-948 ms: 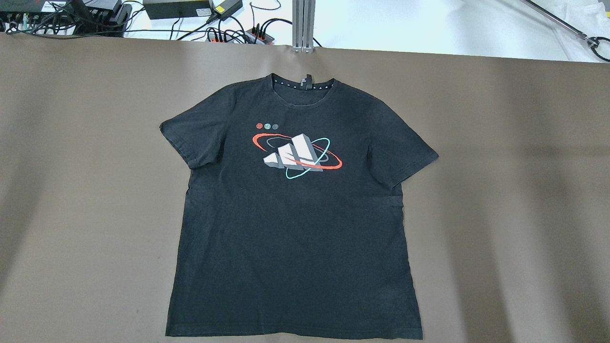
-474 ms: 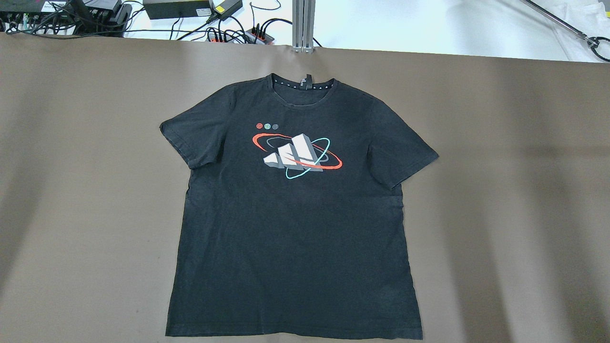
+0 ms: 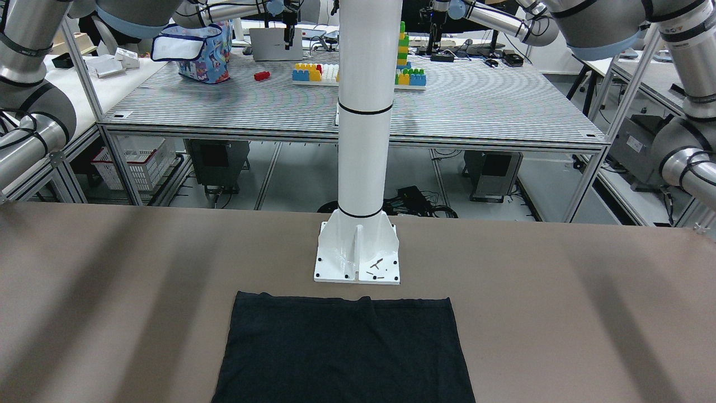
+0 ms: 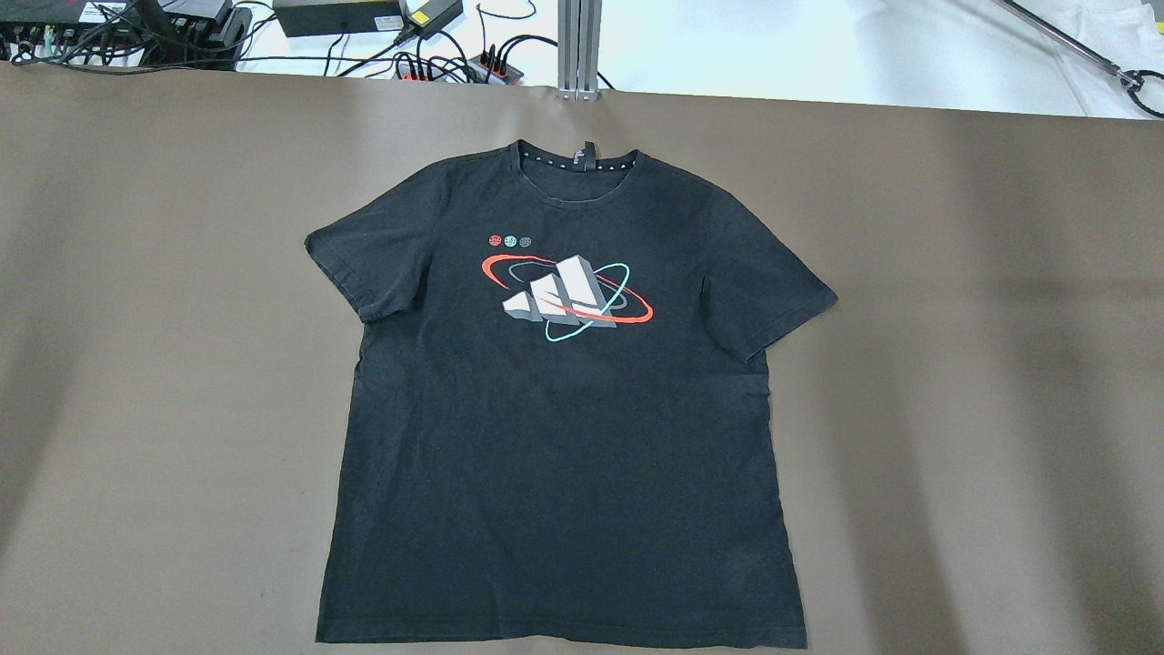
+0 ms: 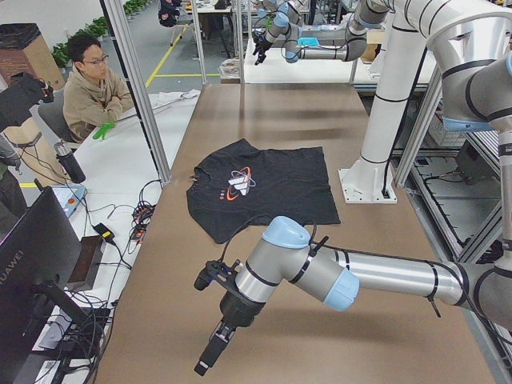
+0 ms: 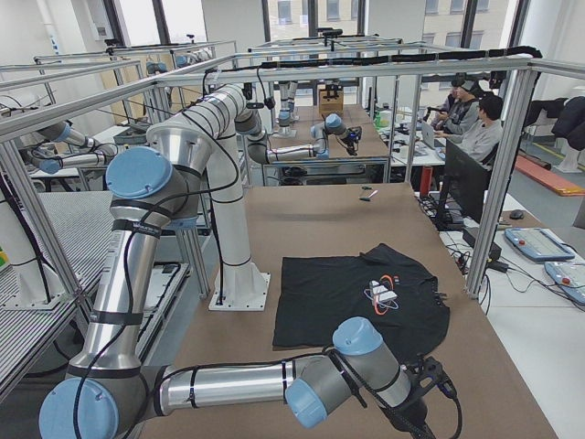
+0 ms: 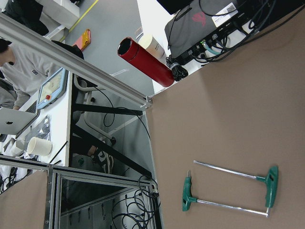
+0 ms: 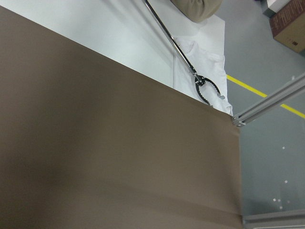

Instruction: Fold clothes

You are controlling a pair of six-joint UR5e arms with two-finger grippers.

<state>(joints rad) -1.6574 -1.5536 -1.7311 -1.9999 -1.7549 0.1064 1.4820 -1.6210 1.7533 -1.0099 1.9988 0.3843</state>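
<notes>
Shirt (image 4: 559, 428) is lying flat, print up, mid-counter (image 4: 136, 364); folding isn't begun yet. L tool (image 5: 205, 364) and R tool (image 6: 419, 428) are hovering well apart from it; can't tell if they're parted or together. Next, prob.: only R tool reaching in and pinching the shirt.

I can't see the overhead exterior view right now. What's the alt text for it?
A black T-shirt lies spread flat and unfolded, print up, on the brown table, collar toward the far edge and hem at the picture's bottom. Neither arm shows; cables lie beyond the table's far edge, upper left.
</notes>
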